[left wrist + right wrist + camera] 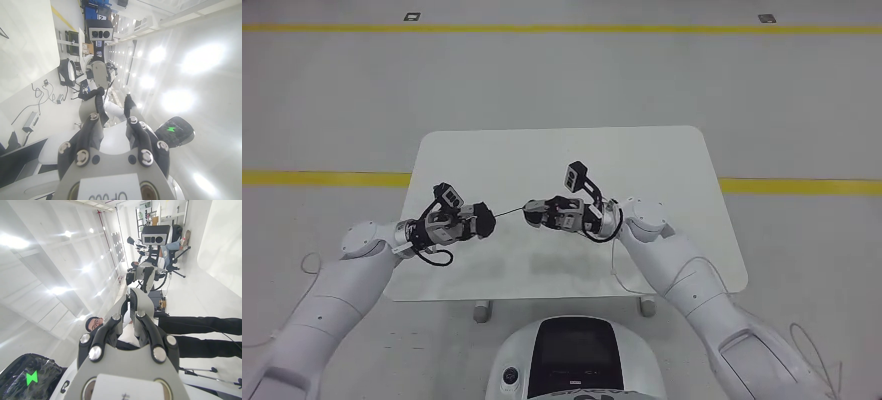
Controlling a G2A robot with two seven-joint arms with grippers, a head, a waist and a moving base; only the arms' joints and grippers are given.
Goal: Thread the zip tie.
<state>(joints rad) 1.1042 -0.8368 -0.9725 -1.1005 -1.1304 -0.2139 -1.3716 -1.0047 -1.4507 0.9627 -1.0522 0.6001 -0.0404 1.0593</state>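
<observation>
The zip tie [509, 213] is held in mid-air above the white table [662, 160]. It is pinched at one end by the right gripper [531, 211], whose fingers are drawn narrow. Its free end is pointed at the left gripper [485, 221], whose fingers [99, 103] are parted. Yellow lines [322, 178] are seen across the grey floor [562, 90].
</observation>
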